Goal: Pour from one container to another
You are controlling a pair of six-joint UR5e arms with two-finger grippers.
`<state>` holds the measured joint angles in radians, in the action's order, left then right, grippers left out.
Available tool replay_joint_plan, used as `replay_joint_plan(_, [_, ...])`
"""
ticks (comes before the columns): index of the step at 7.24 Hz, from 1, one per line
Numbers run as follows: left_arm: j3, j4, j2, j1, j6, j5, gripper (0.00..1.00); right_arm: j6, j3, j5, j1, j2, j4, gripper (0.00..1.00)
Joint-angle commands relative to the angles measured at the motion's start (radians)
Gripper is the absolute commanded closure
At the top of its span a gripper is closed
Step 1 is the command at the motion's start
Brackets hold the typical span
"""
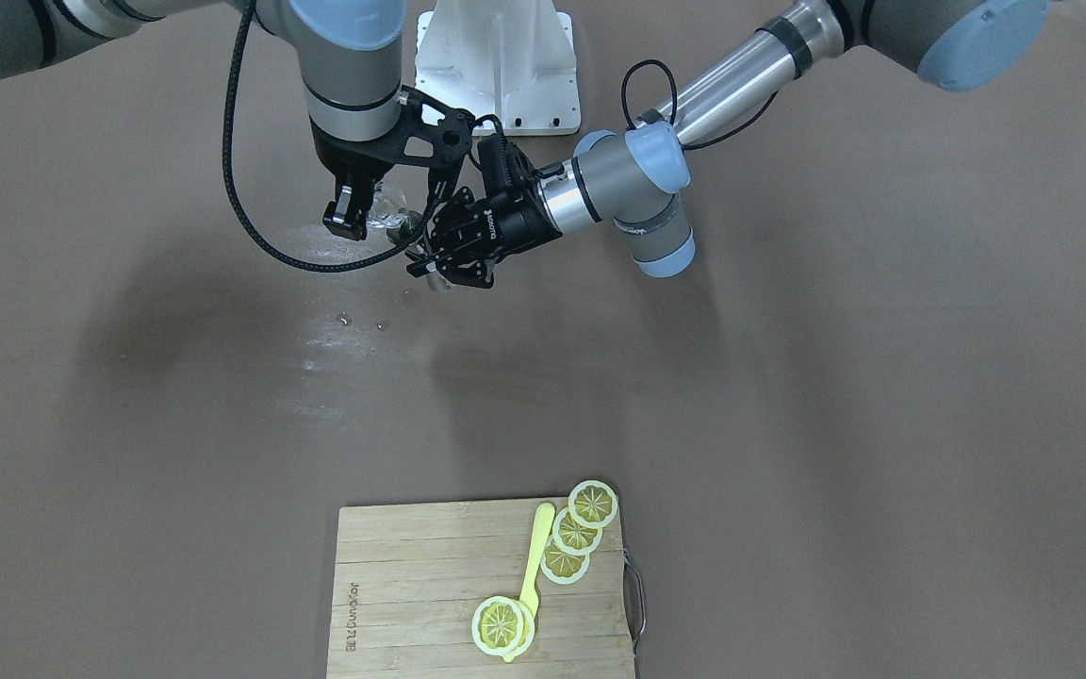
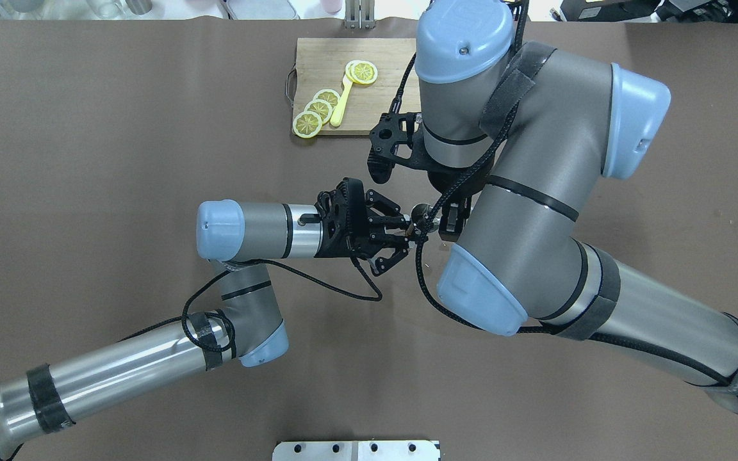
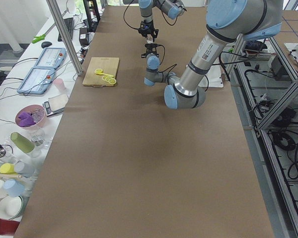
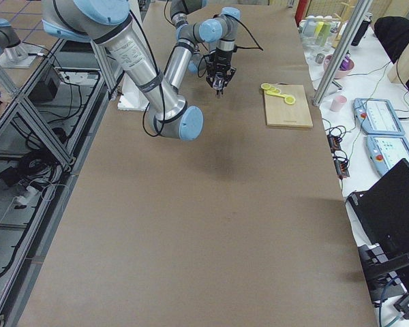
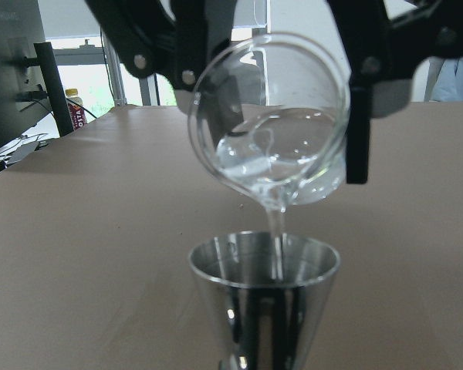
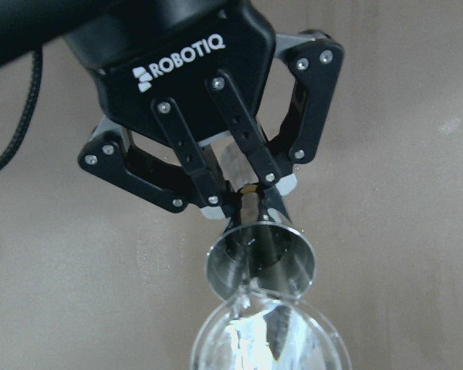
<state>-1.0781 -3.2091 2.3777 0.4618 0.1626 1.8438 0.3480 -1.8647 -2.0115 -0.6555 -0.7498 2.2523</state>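
Note:
A clear glass holding water is tilted above a metal cup, and a thin stream of water runs from its lip into the cup. My right gripper is shut on the glass, with a black finger on each side. My left gripper is shut on the narrow base of the metal cup, which sits just under the glass. From the front, the right gripper and the left gripper meet above the table near the robot's base.
A wooden cutting board with lemon slices and a yellow spoon lies at the table's far edge. Wet spots mark the brown table below the grippers. The white robot base stands close behind.

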Motion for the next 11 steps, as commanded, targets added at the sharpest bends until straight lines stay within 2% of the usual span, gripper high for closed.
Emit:
replay_joint_plan(1, [0.000,0.000,0.000,0.000,0.000,0.000,1.00,0.002,-0.005,0.005,-0.003,0.001,0.001,1.00])
replay_joint_plan(2, [0.000,0.000,0.000,0.000,0.000,0.000,1.00,0.000,-0.020,0.003,-0.006,-0.014,-0.011,1.00])
replay_joint_plan(4, [-0.002,0.000,0.000,0.000,0.000,0.000,1.00,-0.024,-0.045,-0.003,-0.006,-0.106,-0.231,1.00])
replay_joint_plan(5, [-0.002,0.000,0.000,0.000,0.000,0.000,1.00,-0.049,-0.045,-0.004,-0.006,-0.127,-0.296,1.00])
replay_joint_plan(7, [-0.002,0.000,0.000,0.001,0.002,0.000,1.00,-0.063,-0.069,-0.015,-0.010,-0.144,-0.355,1.00])
replay_joint_plan(9, [-0.002,0.000,0.000,0.001,0.002,0.000,1.00,-0.063,-0.167,-0.033,-0.027,-0.230,-0.356,1.00])
replay_joint_plan(11, [-0.008,-0.012,-0.015,0.001,0.002,0.000,1.00,-0.063,-0.217,-0.068,-0.071,-0.272,-0.356,1.00])
